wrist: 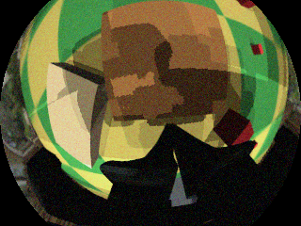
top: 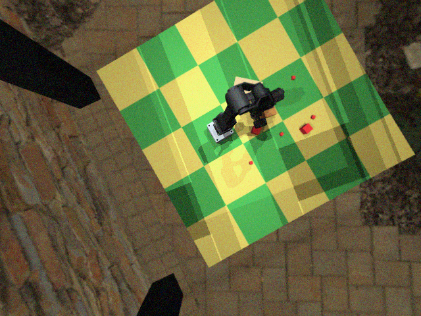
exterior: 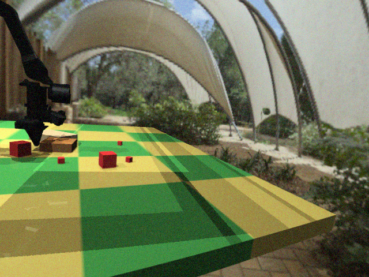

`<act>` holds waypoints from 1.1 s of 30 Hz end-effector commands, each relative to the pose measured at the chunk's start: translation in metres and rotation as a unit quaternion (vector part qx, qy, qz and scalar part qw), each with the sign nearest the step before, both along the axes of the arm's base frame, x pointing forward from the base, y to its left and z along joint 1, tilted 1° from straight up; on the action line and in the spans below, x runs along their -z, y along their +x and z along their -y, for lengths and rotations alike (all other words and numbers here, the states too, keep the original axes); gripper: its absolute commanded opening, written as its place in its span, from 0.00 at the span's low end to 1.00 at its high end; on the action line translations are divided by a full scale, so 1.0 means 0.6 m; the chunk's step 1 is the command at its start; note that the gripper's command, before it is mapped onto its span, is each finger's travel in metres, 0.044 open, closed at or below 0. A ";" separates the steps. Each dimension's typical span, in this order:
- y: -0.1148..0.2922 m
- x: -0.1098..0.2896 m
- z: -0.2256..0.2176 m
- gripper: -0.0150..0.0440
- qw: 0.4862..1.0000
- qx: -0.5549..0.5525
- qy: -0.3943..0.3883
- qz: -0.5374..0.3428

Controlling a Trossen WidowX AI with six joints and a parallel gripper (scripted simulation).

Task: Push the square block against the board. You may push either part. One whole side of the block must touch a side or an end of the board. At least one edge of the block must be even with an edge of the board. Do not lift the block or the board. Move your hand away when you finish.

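Note:
A flat brown square block (top: pixel 271 112) (exterior: pixel 63 144) (wrist: pixel 164 56) lies on the checkered table (top: pixel 258 210) (exterior: pixel 179 214). A pale cream board (top: pixel 245 81) (exterior: pixel 56 133) (wrist: pixel 71 116) lies just behind it, at an angle to it and not flush; the arm hides part of it in the overhead view. My gripper (top: pixel 259 123) (exterior: pixel 36 141) (wrist: pixel 169 127) is shut and empty. Its tip points down, low over the table at the block's near side, between the block and a red cube (top: pixel 256 130) (exterior: pixel 20 148) (wrist: pixel 233 127).
A larger red cube (top: pixel 306 128) (exterior: pixel 107 158) stands to the right. Small red cubes (top: pixel 281 133) (top: pixel 313 116) (top: pixel 293 77) (top: pixel 250 162) are scattered around. The arm's base (top: pixel 220 130) sits near the table's middle.

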State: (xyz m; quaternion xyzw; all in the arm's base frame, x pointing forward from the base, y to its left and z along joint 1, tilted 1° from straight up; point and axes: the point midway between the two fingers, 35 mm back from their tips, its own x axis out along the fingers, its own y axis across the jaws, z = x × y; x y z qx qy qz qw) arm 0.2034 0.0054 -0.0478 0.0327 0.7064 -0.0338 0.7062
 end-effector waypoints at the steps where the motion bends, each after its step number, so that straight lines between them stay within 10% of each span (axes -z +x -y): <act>1: 0.013 0.000 0.001 0.25 1.000 0.001 0.000 0.002; 33: 0.090 0.000 0.009 0.25 1.000 0.001 0.000 0.004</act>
